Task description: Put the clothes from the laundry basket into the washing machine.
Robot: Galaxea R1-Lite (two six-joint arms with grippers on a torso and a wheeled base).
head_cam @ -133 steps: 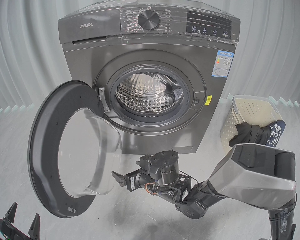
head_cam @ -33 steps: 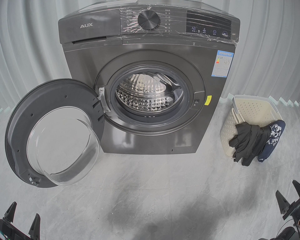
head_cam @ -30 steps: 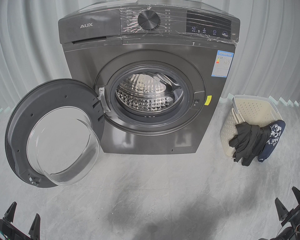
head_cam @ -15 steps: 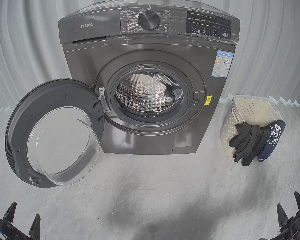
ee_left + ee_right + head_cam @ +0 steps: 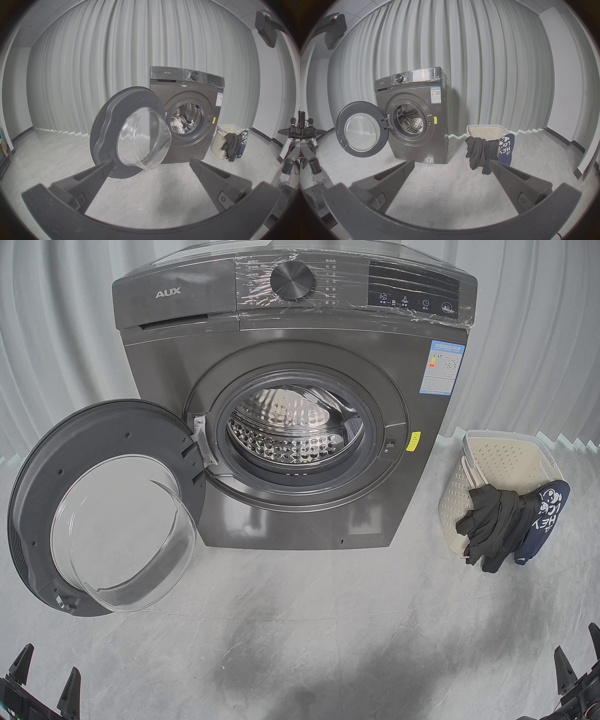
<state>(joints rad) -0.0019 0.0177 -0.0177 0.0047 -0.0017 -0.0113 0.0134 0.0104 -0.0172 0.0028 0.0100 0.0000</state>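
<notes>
A grey washing machine (image 5: 294,340) stands ahead with its round door (image 5: 103,509) swung wide to the left and its steel drum (image 5: 292,424) bare. To its right a cream laundry basket (image 5: 509,455) sits on the floor. A black garment (image 5: 490,524) and a navy printed garment (image 5: 542,515) hang over the basket's front rim. My left gripper (image 5: 44,674) is open, low at the near left, far from the machine. My right gripper (image 5: 578,655) is open at the near right, short of the basket. The basket (image 5: 487,131) and black garment (image 5: 479,153) lie beyond the right gripper (image 5: 451,176).
Pale marble floor (image 5: 325,621) stretches between me and the machine. Pleated grey curtains (image 5: 550,334) close the room behind. The open door (image 5: 131,131) stands out into the left side of the floor.
Since 4.4 s ago the right arm has drawn back from the door to the near right, and the door stands wider open. In the last half second the whole view shifted slightly left.
</notes>
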